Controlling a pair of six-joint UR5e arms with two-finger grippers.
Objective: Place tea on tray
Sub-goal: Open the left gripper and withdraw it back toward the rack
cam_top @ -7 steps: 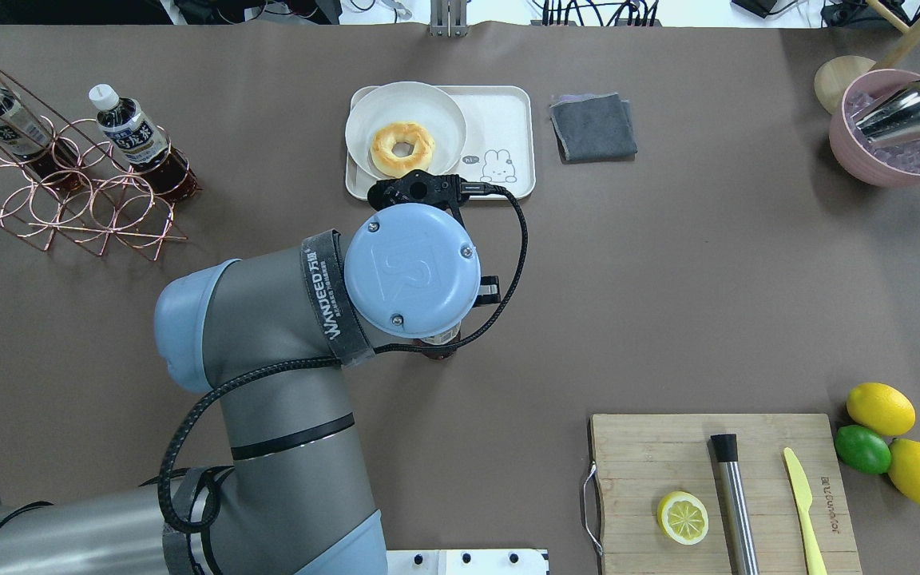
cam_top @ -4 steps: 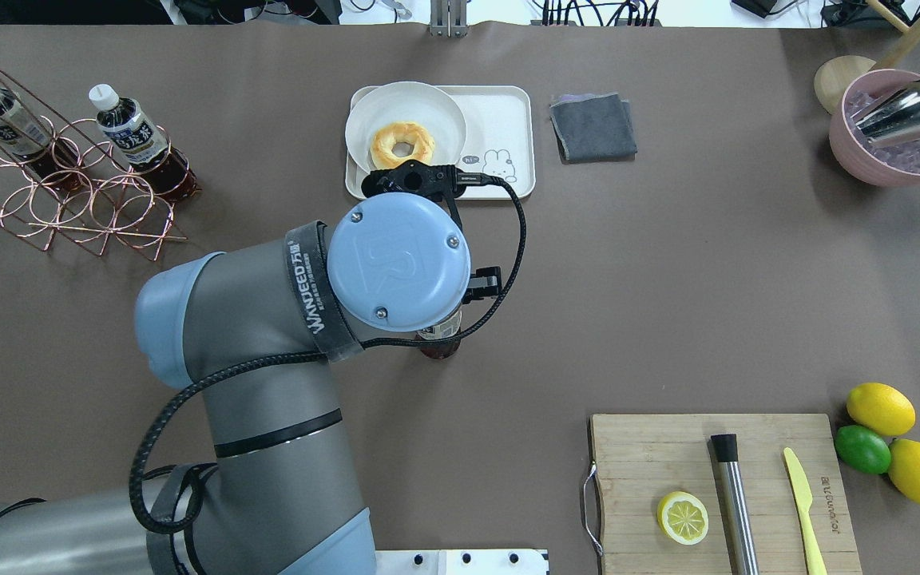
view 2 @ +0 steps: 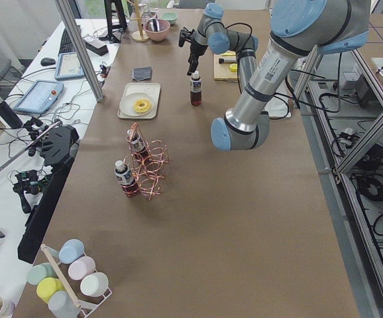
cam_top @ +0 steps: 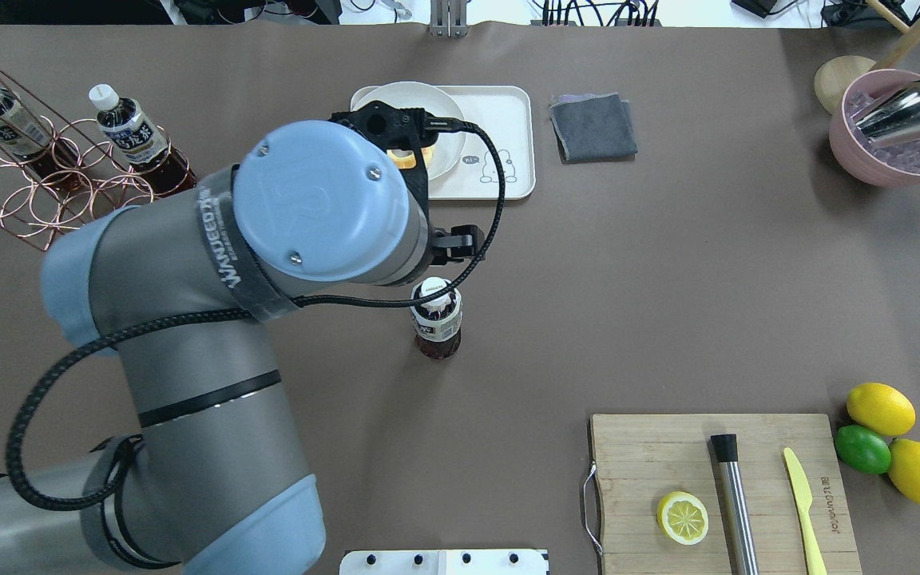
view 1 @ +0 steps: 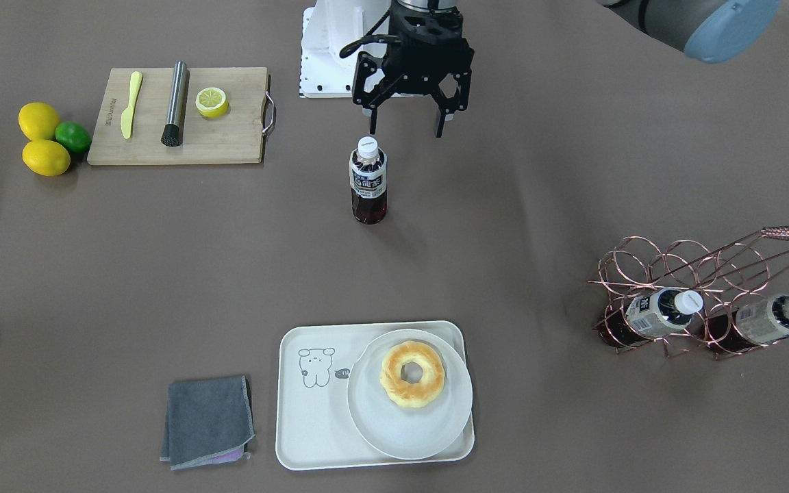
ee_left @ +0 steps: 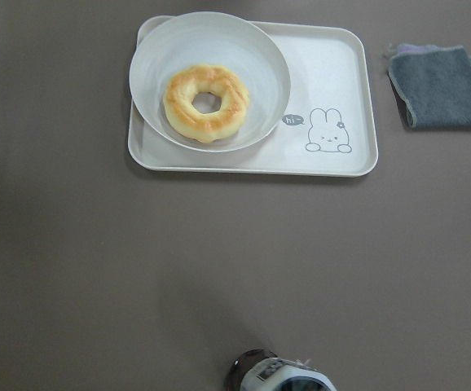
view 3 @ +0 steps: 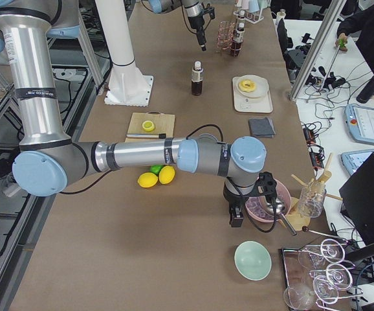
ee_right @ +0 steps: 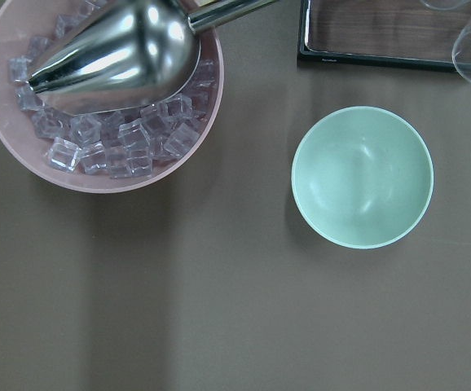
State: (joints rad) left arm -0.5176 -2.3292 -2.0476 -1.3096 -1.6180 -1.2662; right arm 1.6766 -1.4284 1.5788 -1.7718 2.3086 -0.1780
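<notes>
Left gripper (view 1: 405, 130), jaws wide and empty, hangs above the upright tea (view 1: 368, 181), having just released it and drawing away; tray (view 1: 312, 418) well apart

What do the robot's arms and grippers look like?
The left arm and right arm are silver-grey tubes with pale blue joint caps. A black strap lettered WANJEED and a black cable wrap the left one. The left gripper is black, two-fingered.

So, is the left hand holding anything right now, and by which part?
Nothing. The left hand is open and clear of the tea, which stands free on the table.
</notes>
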